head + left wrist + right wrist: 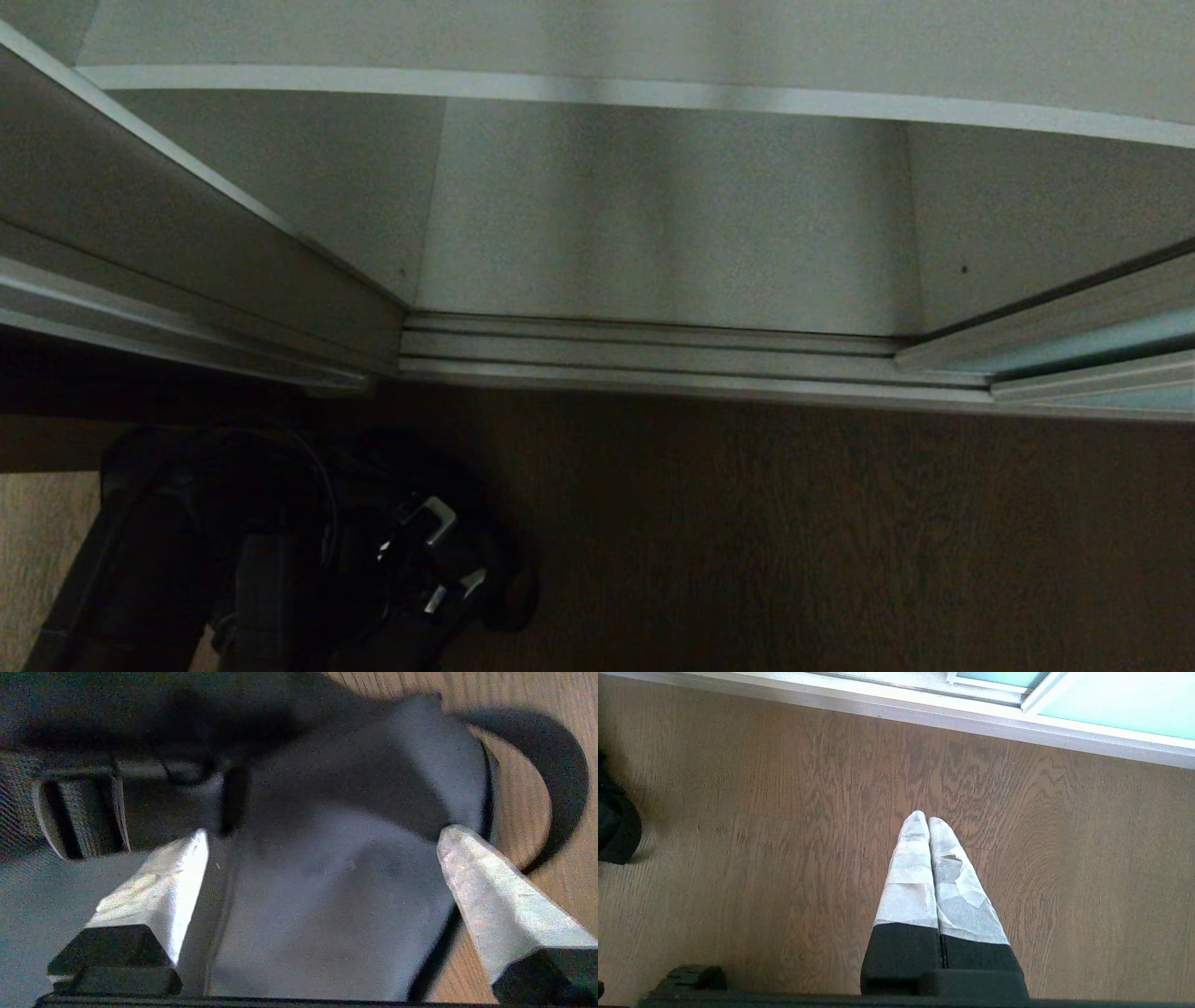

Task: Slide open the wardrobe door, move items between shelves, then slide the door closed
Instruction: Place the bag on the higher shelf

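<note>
The door [1102, 345] is slid off to the right and mostly cut off by the frame edge, just a strip of pale blue-green glass in its silver frame showing. That leaves the wardrobe open in the middle. One shelf [653, 93] runs across the top of the head view, only its paler front edge and a bit of the board visible, and the space under it is dim. The ridged floor track [653, 359] runs along the opening.

The left arm is low at the bottom left of the head view, dark and hard to read, over a black bag [280, 523] on the wood floor [794, 541]. From its wrist camera the left gripper [322, 849] has its jaws spread wide, nothing between them, pointing down at a grey rounded part of the bag with a strap and buckle off to one side. Can't tell if a fingertip touches the fabric.

The right gripper [928, 821] hangs over bare floor, jaws pressed together, holding nothing. The track and the door's glass sit beyond it.
</note>
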